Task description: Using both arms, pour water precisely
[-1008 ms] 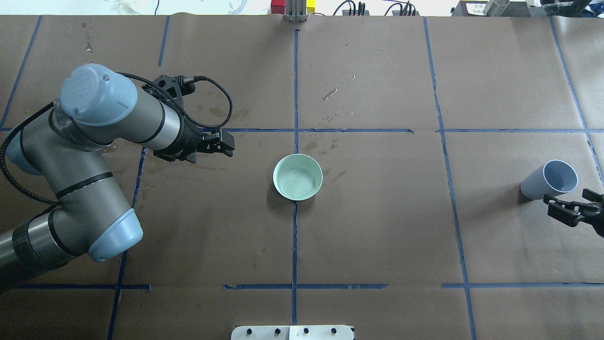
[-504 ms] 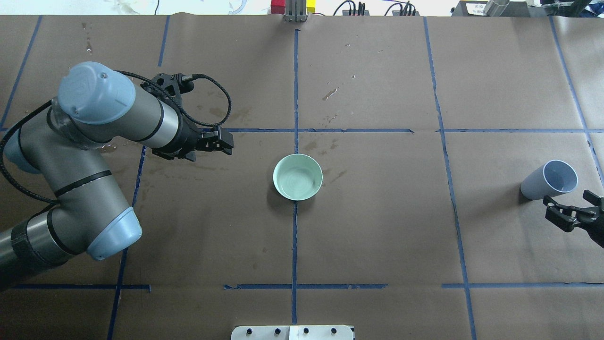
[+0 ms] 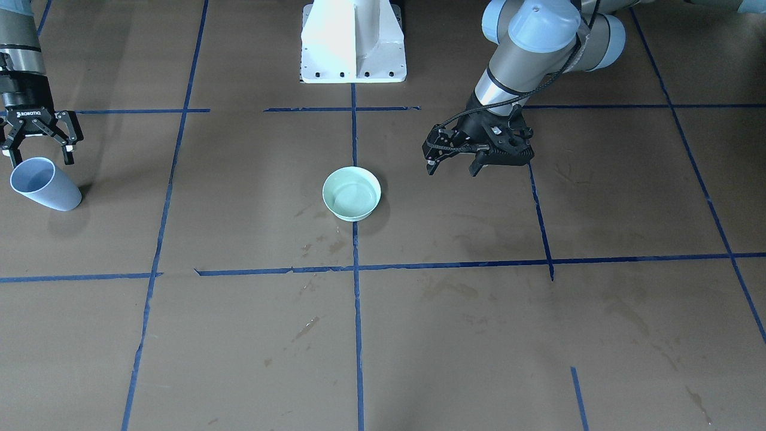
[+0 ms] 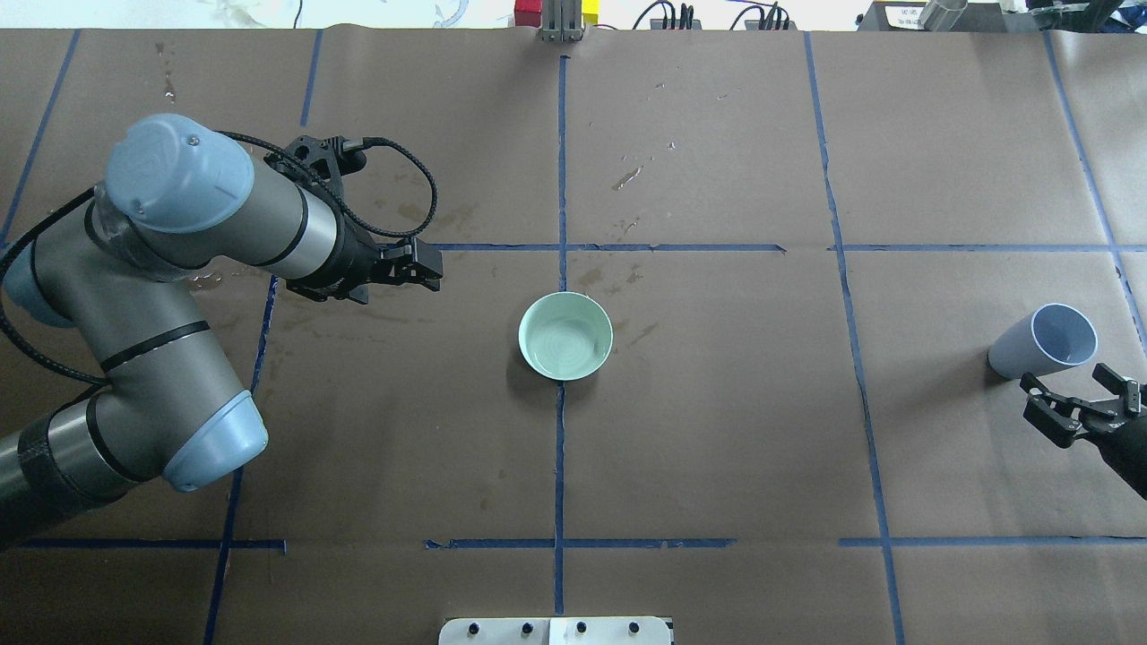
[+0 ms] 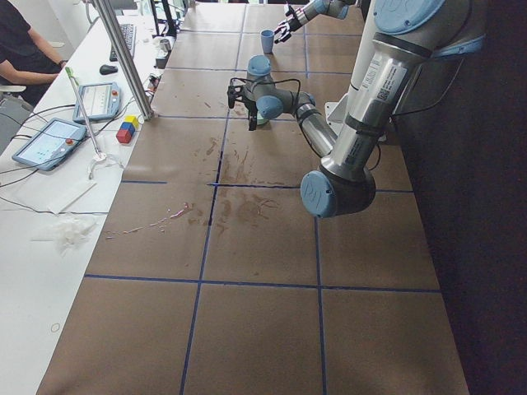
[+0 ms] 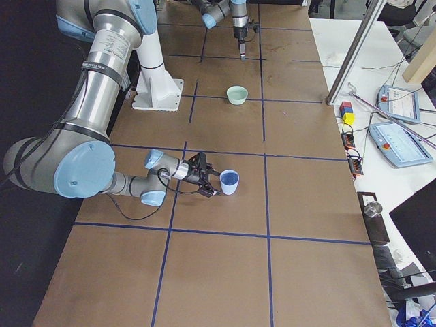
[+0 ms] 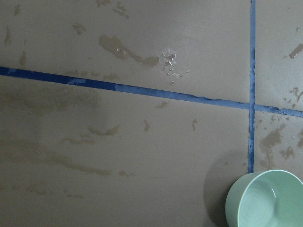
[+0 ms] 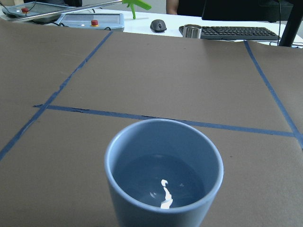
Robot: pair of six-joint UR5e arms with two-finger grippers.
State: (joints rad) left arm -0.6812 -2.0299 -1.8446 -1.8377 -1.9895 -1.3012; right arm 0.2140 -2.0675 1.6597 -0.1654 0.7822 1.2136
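Note:
A blue-grey cup (image 4: 1044,341) stands at the table's right side; the right wrist view (image 8: 163,177) shows water in it. My right gripper (image 4: 1078,395) is open, just on the robot's side of the cup and apart from it; it also shows in the front view (image 3: 39,153). A pale green bowl (image 4: 565,335) stands at the table's middle, and its rim shows in the left wrist view (image 7: 266,199). My left gripper (image 4: 432,266) hovers to the left of the bowl, open and empty, as the front view (image 3: 453,166) shows.
The brown paper table cover (image 4: 717,448) carries blue tape lines and wet stains. The white pedestal (image 3: 353,42) stands at the robot's side. Tablets, a keyboard and coloured blocks (image 5: 128,127) lie beyond the far edge. A metal post (image 6: 354,54) stands there too.
My right gripper has come down a little beside the cup. My left arm has shifted slightly away from the bowl. Cup and bowl have not moved.

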